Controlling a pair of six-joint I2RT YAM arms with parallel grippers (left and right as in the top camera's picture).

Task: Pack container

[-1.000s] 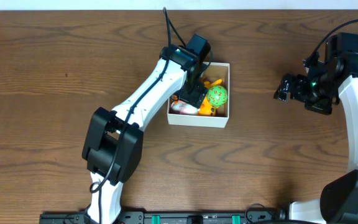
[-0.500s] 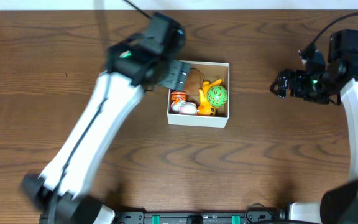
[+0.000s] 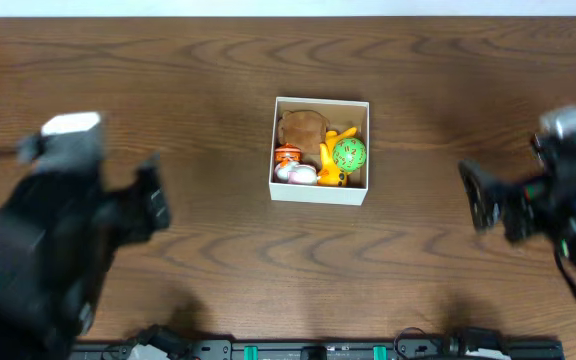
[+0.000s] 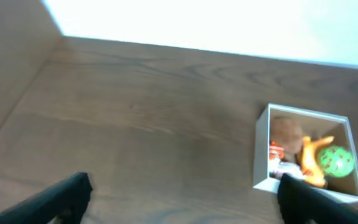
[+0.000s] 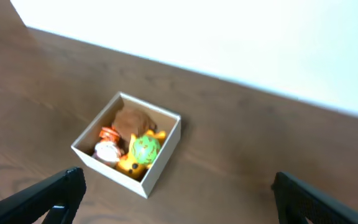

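— White card walls, tan inside: box (image 3: 318, 193) at mid-table (image 3: 218, 80), well apart from both arms.

— Packed already?

— Seemingly. Green ball (image 3: 349, 153), brown toy (image 3: 301, 127), orange toy (image 3: 330, 165) and a small white-and-orange piece (image 3: 288, 163), all within the walls, none over the rim.

— And the left gripper (image 4: 184, 186)?

— Spread wide, holding nothing; off to the left, blurred from above. Same for the right gripper (image 5: 178, 183): fingers far apart, empty, off to the right.

— Heavy?

— Probably light: thin card and little toys. Likely stiff at the corners, softer along mid-wall, apt to bow or crease under a hard pinch. Smooth wood beneath, so prone to slide at a nudge.

— Where to take hold, then?

— Best on one wall close to a corner, one finger inside and one outside, clear of the toys. Not the right wall: ball hard against it. Near wall crowded too. Far wall by the brown toy tight as well, as far as can be told. Otherwise, push low on an outer wall rather than lift. No lid in sight.
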